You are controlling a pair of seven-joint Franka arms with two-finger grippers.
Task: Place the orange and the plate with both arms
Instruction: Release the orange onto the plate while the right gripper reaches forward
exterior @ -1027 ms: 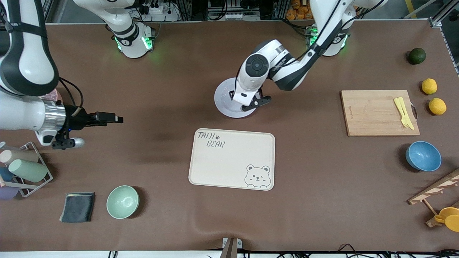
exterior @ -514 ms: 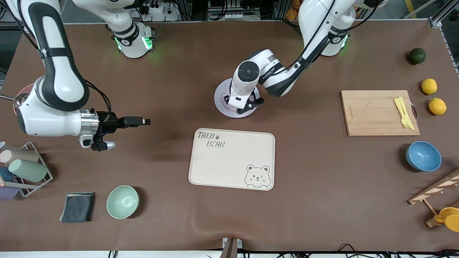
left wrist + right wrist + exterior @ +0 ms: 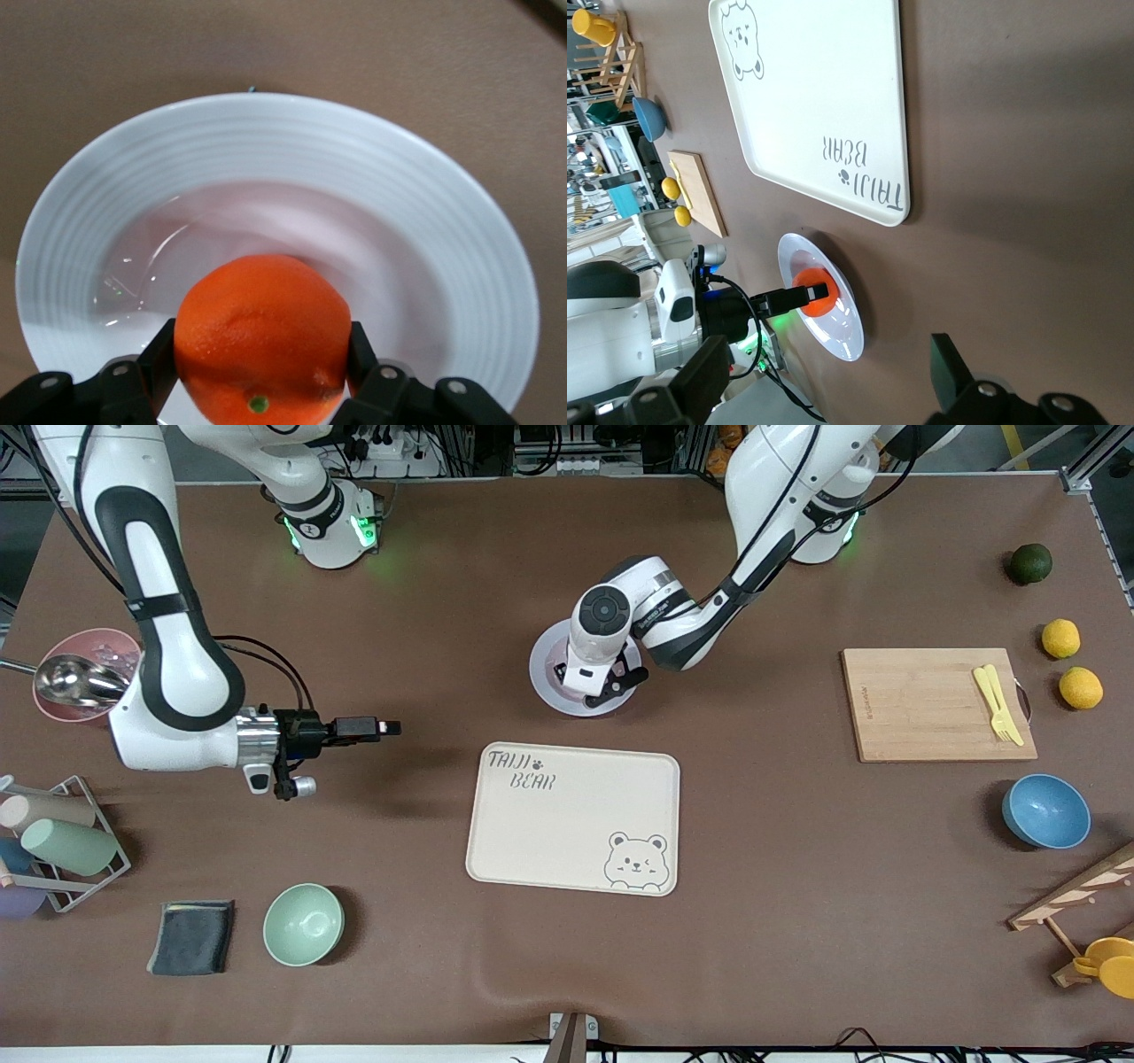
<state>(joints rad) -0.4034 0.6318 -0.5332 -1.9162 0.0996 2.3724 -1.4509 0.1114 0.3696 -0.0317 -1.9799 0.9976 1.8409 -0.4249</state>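
Orange (image 3: 260, 335) sitting in the plate's (image 3: 425, 190) well near the table's middle, bracketed by the left gripper (image 3: 260, 372), jaws easing apart. Looking firm, light, prone to rolling. Glossy plate likely slippery, breakable; best pinched at the rim. Right gripper (image 3: 381, 728) hovering spread wide toward the right arm's end.

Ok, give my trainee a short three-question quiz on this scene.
1. True or false: the small round reddish-orange orange, at the left gripper, is over the round pale lavender-white plate.
2. The right gripper, over the brown table, is: A open; B shut on a cup; C shut on the plate.
3. Fill in: the plate lies ___ from the front camera than the cream rectangular bear tray.
Key: 1 true; 2 A; 3 farther.
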